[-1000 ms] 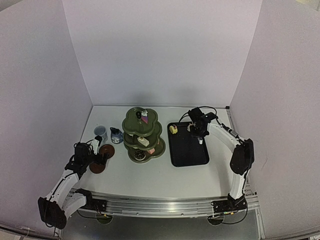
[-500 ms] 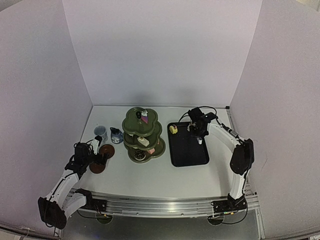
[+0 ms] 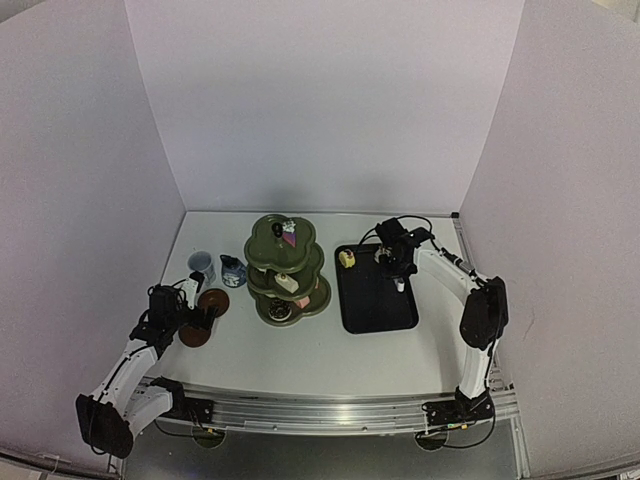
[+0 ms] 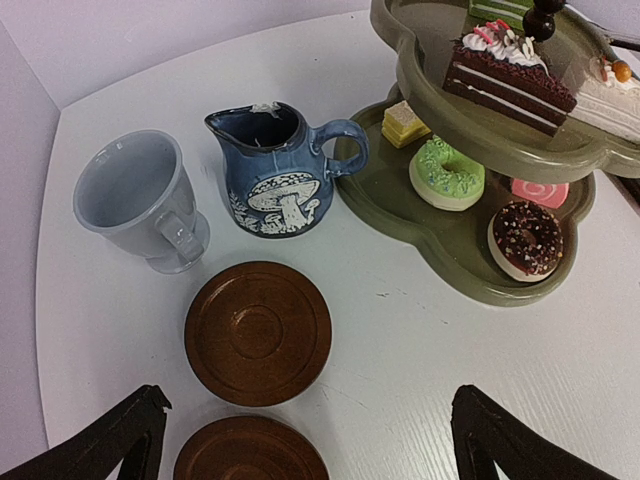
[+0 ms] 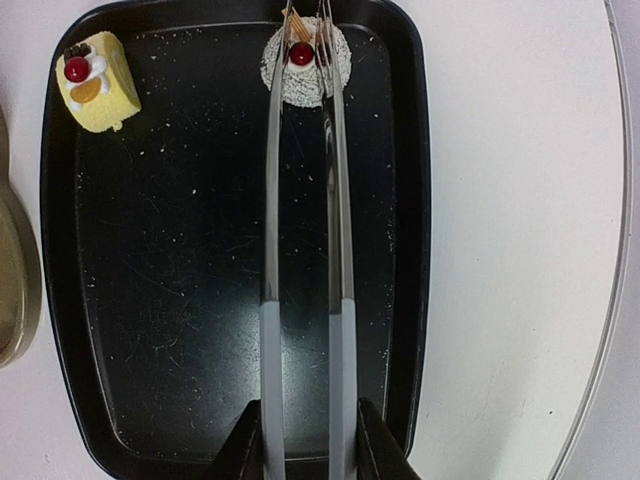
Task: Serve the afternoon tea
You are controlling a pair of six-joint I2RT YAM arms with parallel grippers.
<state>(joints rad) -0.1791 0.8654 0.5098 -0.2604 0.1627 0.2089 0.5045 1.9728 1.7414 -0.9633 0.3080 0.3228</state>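
The dark green three-tier stand (image 3: 285, 265) holds several pastries; the left wrist view shows a chocolate cake slice (image 4: 510, 75), a green donut (image 4: 447, 172) and a chocolate donut (image 4: 527, 238). The pale blue cup (image 4: 140, 200), the dark blue jug (image 4: 275, 170) and two brown saucers (image 4: 258, 332) (image 4: 250, 452) stand left of the stand. My left gripper (image 4: 308, 405) is open and empty, just above the saucers. My right gripper (image 5: 303, 440) is shut on the metal tongs (image 5: 300, 200). Their tips rest at a round white cherry pastry (image 5: 305, 55); I cannot tell if they pinch it.
The black tray (image 5: 60, 250) lies right of the stand, with a yellow roll cake (image 5: 95, 80) in its far left corner. White walls close in the table at the back and sides. The table's right edge (image 5: 615, 250) runs beside the tray.
My right gripper has shifted slightly over the tray with the tongs. The left arm and the tea things have not moved.
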